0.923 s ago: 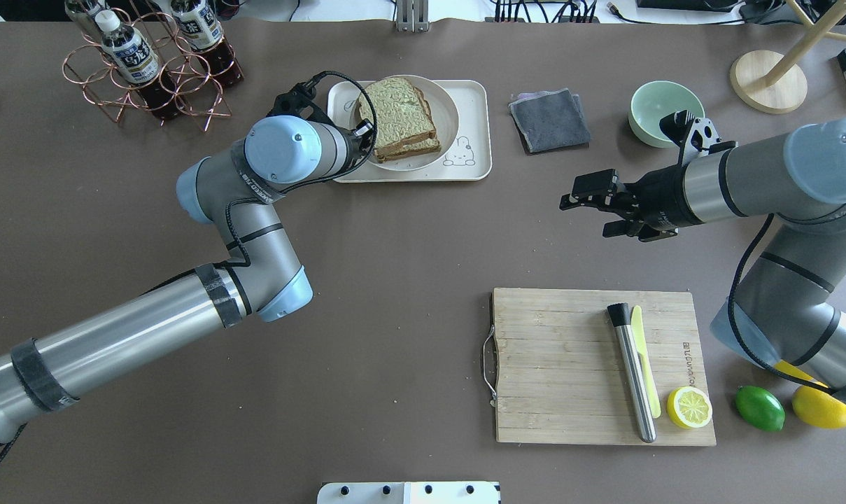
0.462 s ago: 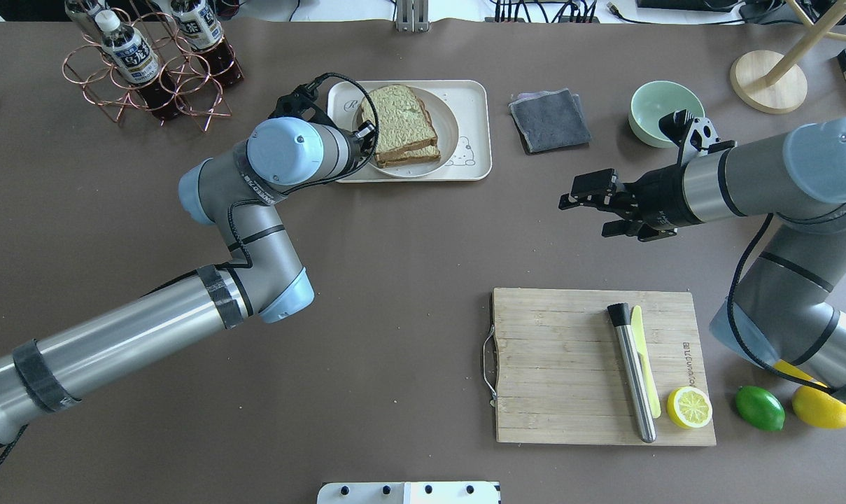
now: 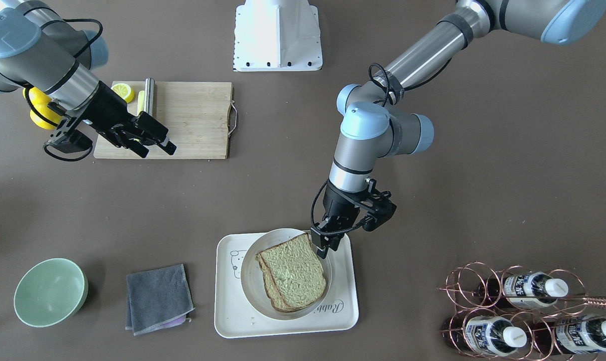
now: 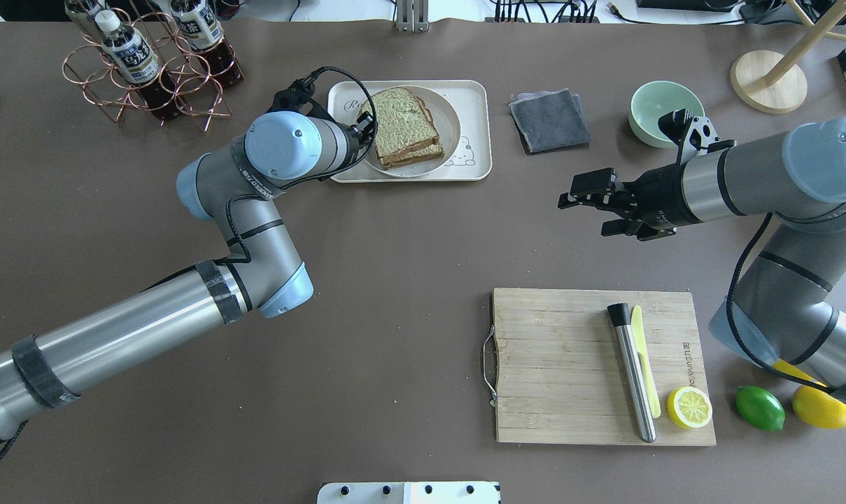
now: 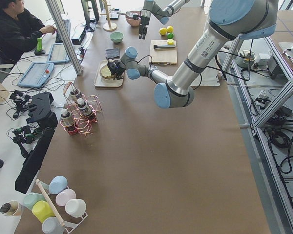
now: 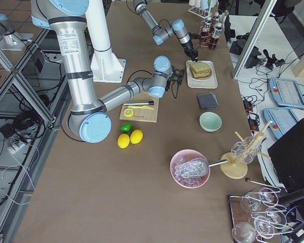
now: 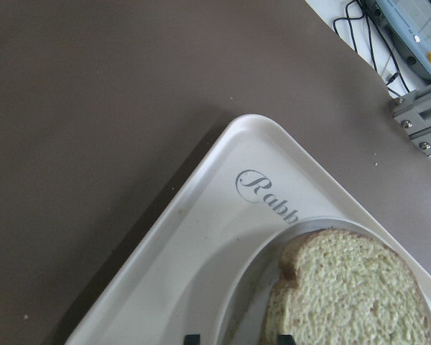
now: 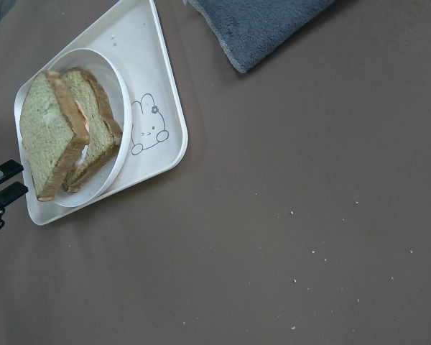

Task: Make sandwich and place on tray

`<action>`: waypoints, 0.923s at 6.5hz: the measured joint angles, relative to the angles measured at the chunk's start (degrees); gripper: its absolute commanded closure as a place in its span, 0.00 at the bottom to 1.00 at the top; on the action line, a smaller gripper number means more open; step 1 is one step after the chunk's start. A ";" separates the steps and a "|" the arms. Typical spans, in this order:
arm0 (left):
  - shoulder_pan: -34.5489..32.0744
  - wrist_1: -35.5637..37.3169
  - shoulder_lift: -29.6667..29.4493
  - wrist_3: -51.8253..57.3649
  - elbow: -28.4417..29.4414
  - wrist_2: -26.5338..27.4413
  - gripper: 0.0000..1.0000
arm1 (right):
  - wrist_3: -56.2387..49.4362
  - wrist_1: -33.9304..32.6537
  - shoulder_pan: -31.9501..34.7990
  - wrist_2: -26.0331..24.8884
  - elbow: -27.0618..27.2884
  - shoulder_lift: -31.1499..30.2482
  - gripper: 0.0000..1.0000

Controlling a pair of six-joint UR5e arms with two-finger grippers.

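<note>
Overhead exterior: plate point(image 4: 450, 126) inside tray point(image 4: 477, 105) rim

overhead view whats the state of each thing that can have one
sandwich, assembled, on the plate
plate, set on the tray
tray, holding the plate
left tool, at the plate's rim, grip unclear
right tool, open, empty
lemon half, cut face up
bottles, capped
cloth, folded
bowl, upright, empty
</note>
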 measured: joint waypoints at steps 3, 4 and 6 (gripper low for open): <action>-0.81 4.73 2.06 1.49 -8.02 -4.57 0.03 | -0.05 -0.30 0.75 0.74 0.16 0.25 0.01; -1.26 12.13 4.54 4.00 -15.93 -6.54 0.03 | -0.34 -0.53 2.07 1.95 0.24 0.22 0.01; -1.67 28.84 11.51 10.51 -34.86 -7.43 0.03 | -3.35 -1.10 6.00 5.19 0.29 -0.70 0.01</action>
